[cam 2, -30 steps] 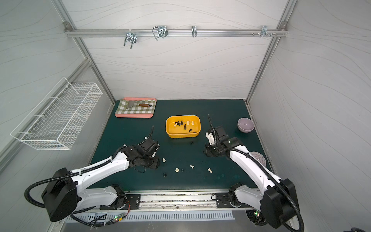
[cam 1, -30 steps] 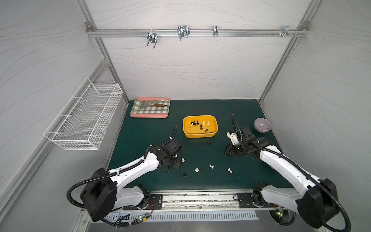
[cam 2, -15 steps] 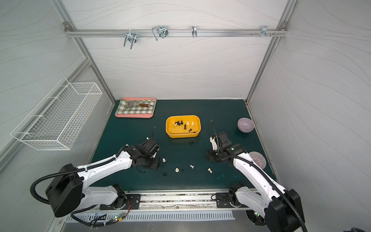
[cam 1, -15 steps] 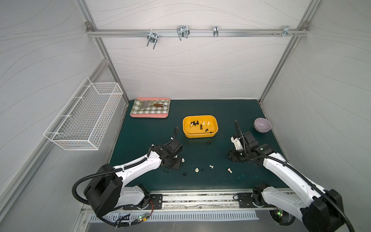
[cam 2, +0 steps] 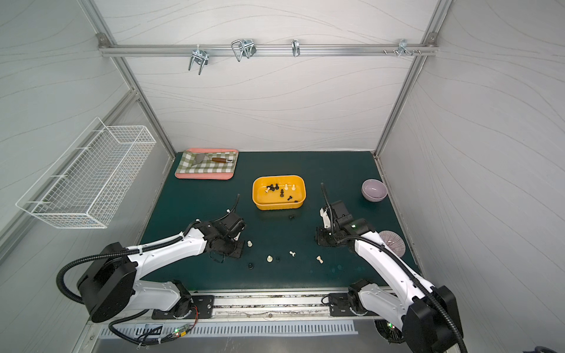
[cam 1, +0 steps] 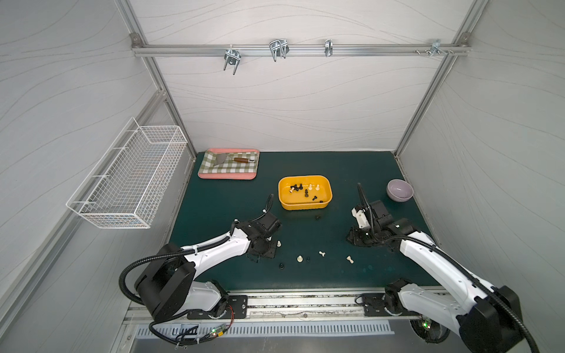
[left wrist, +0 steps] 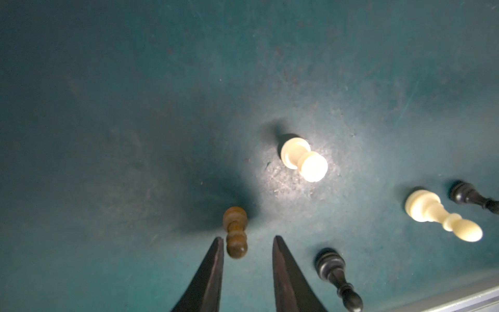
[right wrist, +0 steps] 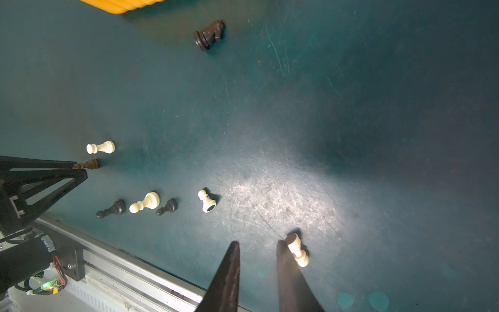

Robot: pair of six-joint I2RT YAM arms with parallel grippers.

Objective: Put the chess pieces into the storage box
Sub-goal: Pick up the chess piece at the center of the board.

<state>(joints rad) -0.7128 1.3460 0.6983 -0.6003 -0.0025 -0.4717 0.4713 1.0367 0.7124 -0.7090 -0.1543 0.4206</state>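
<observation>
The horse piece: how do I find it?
On the green table, find the yellow box. Close by its front wall, one dark piece lies alone on its side. Only it has a horse head; nearby pieces have round tops.

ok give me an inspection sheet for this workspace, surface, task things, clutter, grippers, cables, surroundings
surface: dark green mat, scuffed, no spills seen
job's things: storage box holds several black and cream chess pieces; more lie loose on the mat, including a dark knight on its side near the box
clutter: checkered tray with a wooden-handled tool; purple bowl
grippers: left gripper open, straddling a brown pawn; right gripper open, empty, a cream pawn beside one finger
cables: black conduit along each arm, none on the pieces
surroundings: wire basket on the wall, hooks on the overhead rail
</observation>
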